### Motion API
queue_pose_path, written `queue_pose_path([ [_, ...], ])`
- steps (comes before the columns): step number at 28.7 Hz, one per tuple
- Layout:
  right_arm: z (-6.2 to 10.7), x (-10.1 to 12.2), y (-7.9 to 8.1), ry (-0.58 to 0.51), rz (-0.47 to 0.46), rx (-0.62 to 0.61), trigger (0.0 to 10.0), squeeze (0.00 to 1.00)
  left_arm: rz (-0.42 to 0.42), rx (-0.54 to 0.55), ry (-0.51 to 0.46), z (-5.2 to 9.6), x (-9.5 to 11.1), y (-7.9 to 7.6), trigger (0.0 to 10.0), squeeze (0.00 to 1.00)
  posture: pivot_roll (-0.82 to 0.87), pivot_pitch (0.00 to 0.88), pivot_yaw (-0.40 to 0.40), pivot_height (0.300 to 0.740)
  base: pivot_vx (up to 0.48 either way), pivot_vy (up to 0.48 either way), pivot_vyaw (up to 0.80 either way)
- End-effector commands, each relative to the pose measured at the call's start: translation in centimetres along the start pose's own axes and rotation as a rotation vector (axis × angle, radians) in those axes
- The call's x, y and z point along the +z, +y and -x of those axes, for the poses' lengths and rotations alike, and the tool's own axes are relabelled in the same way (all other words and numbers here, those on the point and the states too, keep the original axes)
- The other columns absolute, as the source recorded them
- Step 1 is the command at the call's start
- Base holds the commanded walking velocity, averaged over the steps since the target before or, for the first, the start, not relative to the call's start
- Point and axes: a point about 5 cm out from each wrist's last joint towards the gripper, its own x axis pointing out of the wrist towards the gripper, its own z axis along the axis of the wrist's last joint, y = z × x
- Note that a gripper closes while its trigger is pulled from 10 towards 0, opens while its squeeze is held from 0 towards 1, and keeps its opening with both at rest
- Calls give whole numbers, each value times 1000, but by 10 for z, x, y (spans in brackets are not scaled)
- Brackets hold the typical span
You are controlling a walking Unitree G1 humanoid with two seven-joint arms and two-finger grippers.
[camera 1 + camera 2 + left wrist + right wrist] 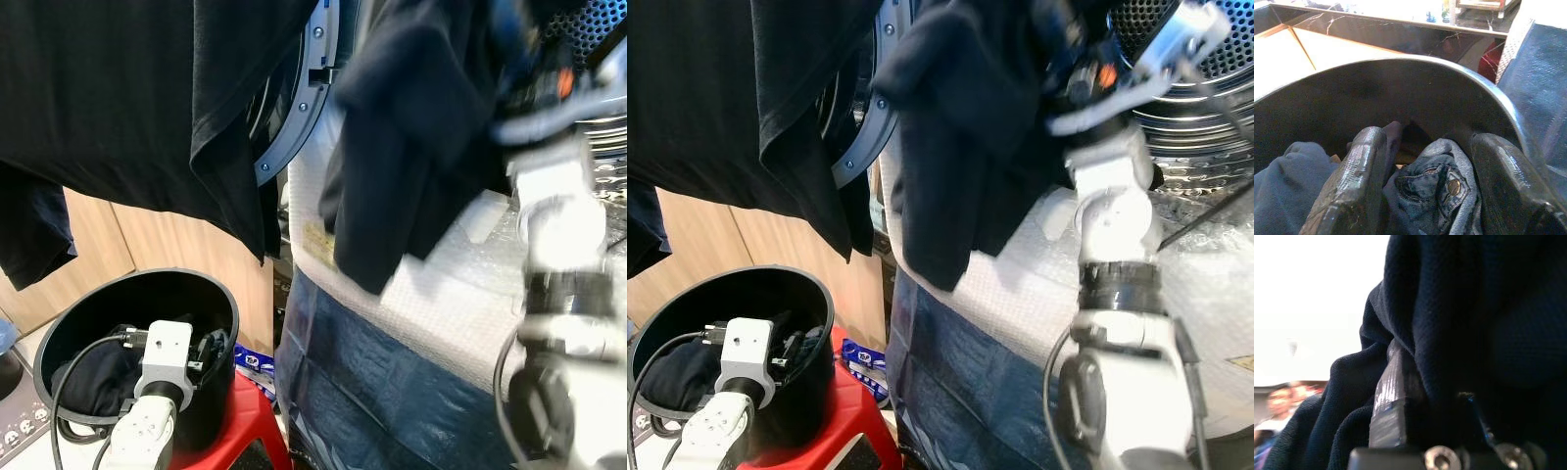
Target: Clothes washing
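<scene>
Up by drum mouth (1205, 69), right gripper (1415, 396) clamps dark navy garment (411, 137), cloth hanging over bubble wrap (1019, 284). Carry it fully past rim before release. Left gripper (1425, 186) spread apart inside black bucket (220, 304), over denim (1442, 183), holding nothing.

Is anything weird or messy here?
A bit. A black shirt hangs right in front of the washer door, partly covering it. The right pincer holds a dark navy garment up by the drum, dangling rather than inside. The left pincer is open over jeans in the black bucket.
</scene>
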Motion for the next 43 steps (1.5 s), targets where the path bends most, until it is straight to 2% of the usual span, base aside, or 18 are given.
queue_pose_path([
  [1,-7,15,-12,-45,72,-76,0,0,2,-3,-1,1,-1,-3,10000,0,106,0,-34,740,0,0,0],
  [3,-12,21,-25,-60,111,-194,0,0,9,-14,4,3,-2,-7,10000,0,108,0,-36,740,0,0,0],
  [5,-21,39,-47,-82,208,-493,0,0,21,-26,10,3,-3,-15,10000,0,107,0,-39,740,0,0,0],
  [8,-24,62,-61,-69,313,-850,0,0,24,-33,9,4,-3,-19,10000,0,113,0,-46,740,0,0,0],
  [11,-30,78,-63,14,577,-1095,0,0,27,-27,10,5,-5,-20,10000,0,115,0,-46,740,0,0,0],
  [12,-37,81,-60,22,630,-1112,0,0,25,-27,10,4,-4,-20,10000,0,121,0,-52,740,0,0,0],
  [14,-51,81,-55,18,640,-1099,0,0,27,-28,6,3,-3,-21,10000,0,122,0,-51,740,0,0,0],
  [16,-58,74,-52,89,706,-1105,0,0,25,-28,-2,2,-1,-21,10000,0,122,0,-51,740,0,0,0],
  [19,-59,64,-53,130,698,-1104,0,0,24,-27,-3,2,-1,-21,10000,0,128,0,-57,740,0,0,0],
  [20,-55,52,-55,214,714,-1101,3725,0,25,-27,-3,2,-1,-22,10000,0,131,0,-60,740,0,0,0],
  [21,-49,34,-57,324,698,-1094,10000,0,25,-29,1,2,-2,-22,10000,0,134,0,-62,740,0,0,0],
  [24,-22,-21,-60,658,708,-1020,10000,0,28,-38,-1,2,-1,-25,10000,0,142,0,-69,740,0,0,0],
  [26,-2,-41,-62,756,675,-1048,10000,0,30,-40,-6,1,1,-26,10000,0,142,0,-70,740,0,0,0],
  [31,11,-49,-63,814,638,-1069,10000,0,32,-50,-6,0,2,-28,10000,0,147,0,-76,740,0,0,0],
  [34,7,-42,-64,804,646,-1069,10000,0,35,-53,-4,1,2,-29,10000,0,142,0,-78,740,0,0,0],
  [35,5,-39,-65,794,651,-1069,10000,439,36,-53,-4,1,2,-30,10000,0,142,0,-78,740,0,0,0],
  [36,2,-35,-65,780,659,-1071,10000,1000,37,-54,-3,1,1,-30,10000,0,133,0,-74,740,0,0,0],
  [43,-7,0,-70,661,740,-1160,10000,1000,37,-66,-4,0,2,-33,10000,0,131,0,-73,740,0,0,0],
])
